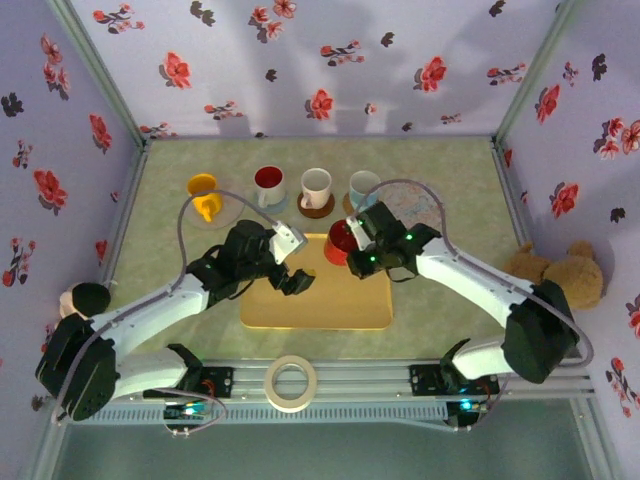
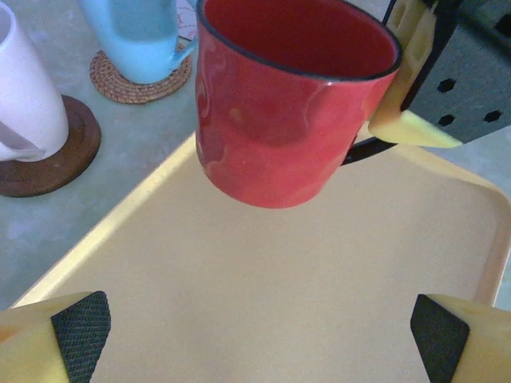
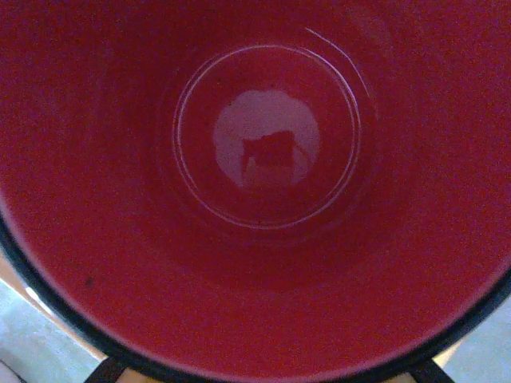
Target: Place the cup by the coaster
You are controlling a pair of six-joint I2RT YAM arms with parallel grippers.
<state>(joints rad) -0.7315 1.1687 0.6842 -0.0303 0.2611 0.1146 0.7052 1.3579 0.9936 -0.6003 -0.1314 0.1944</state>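
The red cup [image 1: 338, 243] hangs just above the far edge of the yellow tray [image 1: 310, 310]. My right gripper [image 1: 358, 240] is shut on its right side. In the left wrist view the cup [image 2: 287, 104] floats clear of the tray [image 2: 279, 271], with a yellow finger [image 2: 411, 80] of the right gripper against it. The right wrist view looks straight down into the cup's red inside [image 3: 263, 159]. My left gripper [image 1: 297, 280] stands open and empty over the tray, near the cup; its pads [image 2: 80, 331] are wide apart. A pale patterned coaster [image 1: 415, 205] lies behind the right arm.
Along the back stand a yellow cup [image 1: 203, 193], a white cup with a red inside [image 1: 268, 183], a white cup [image 1: 315, 187] on a brown coaster [image 2: 48, 159] and a blue cup [image 1: 363, 187] on a woven coaster [image 2: 140, 80]. A tape roll [image 1: 291, 383] lies at the near edge.
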